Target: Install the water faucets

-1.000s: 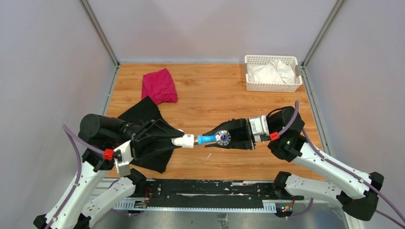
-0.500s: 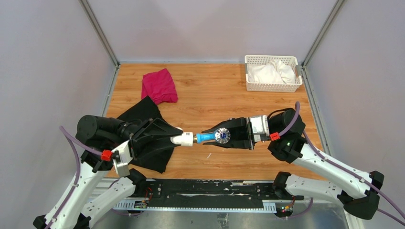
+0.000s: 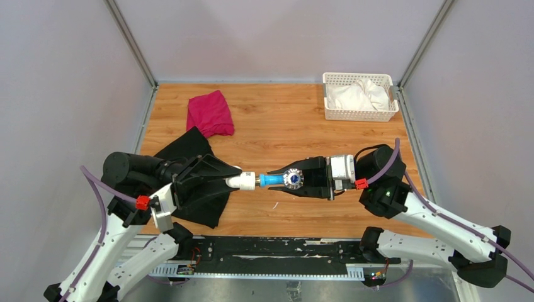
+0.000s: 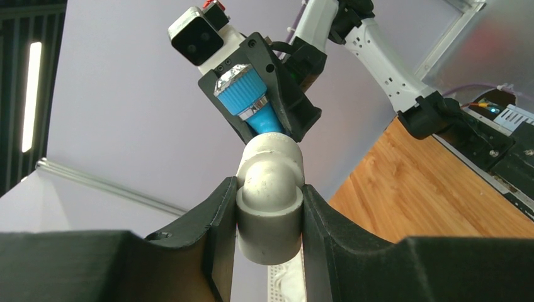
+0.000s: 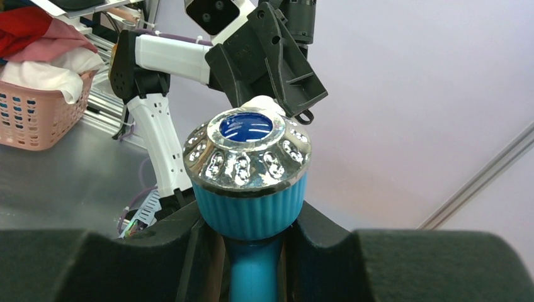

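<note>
The bright blue water faucet (image 3: 277, 181) with its round silvery knob (image 3: 292, 180) hangs above the table's front middle, my right gripper (image 3: 286, 182) shut on it. Its blue stem meets the short white pipe fitting (image 3: 243, 182), which my left gripper (image 3: 232, 182) holds shut. From the left wrist, the white fitting (image 4: 269, 201) sits clamped between the black fingers (image 4: 217, 226), with the faucet (image 4: 252, 104) joined at its far end. From the right wrist, the knob (image 5: 247, 157) fills the view between the black fingers (image 5: 182, 245), and the fitting (image 5: 264, 104) shows just behind it.
A black cloth (image 3: 195, 179) lies under the left gripper and a red cloth (image 3: 210, 113) behind it. At the back right corner stands a white basket (image 3: 360, 113) with white cloth inside. Grey walls close in three sides.
Both grippers with the faucet and fitting have shifted a touch away from the near edge. The right arm's elbow has moved right. Both grips are unchanged.
</note>
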{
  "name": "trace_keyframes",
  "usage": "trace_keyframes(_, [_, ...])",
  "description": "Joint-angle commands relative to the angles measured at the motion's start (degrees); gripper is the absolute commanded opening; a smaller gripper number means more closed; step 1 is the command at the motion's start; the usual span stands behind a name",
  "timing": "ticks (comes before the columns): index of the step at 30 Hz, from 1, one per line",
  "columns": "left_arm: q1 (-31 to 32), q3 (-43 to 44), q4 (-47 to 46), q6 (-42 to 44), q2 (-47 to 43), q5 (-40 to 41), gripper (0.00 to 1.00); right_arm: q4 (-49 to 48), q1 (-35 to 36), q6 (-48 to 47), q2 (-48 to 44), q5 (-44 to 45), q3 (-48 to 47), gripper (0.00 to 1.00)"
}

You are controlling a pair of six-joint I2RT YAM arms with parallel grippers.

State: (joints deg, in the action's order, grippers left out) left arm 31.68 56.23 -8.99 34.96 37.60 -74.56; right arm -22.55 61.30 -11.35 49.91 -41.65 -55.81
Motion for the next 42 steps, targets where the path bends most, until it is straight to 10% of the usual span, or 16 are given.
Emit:
trace_keyframes(1, [0.0, -1.6, 0.5, -0.2, 2.2, 3.9, 0.0, 3.3, 2.4, -3.1, 0.4, 2.4, -1.7, 0.0])
trace_keyframes(17, [0.0, -1.5, 0.7, -7.2, 5.8, 5.8, 0.0, 4.6, 2.7, -5.2, -1.0, 5.3, -0.3, 0.0])
trace_keyframes(29, [0.0, -0.6, 1.5, -44.4, 7.4, 27.1, 0.0, 12.3, 0.9, -9.5, -9.5, 16.9, 5.4, 0.0])
trace_keyframes(42, [-0.2, 7.8, 16.5, -68.0, 18.3, 23.4, 0.0, 20.4, -0.5, -12.7, -16.3, 23.7, 9.9, 0.0])
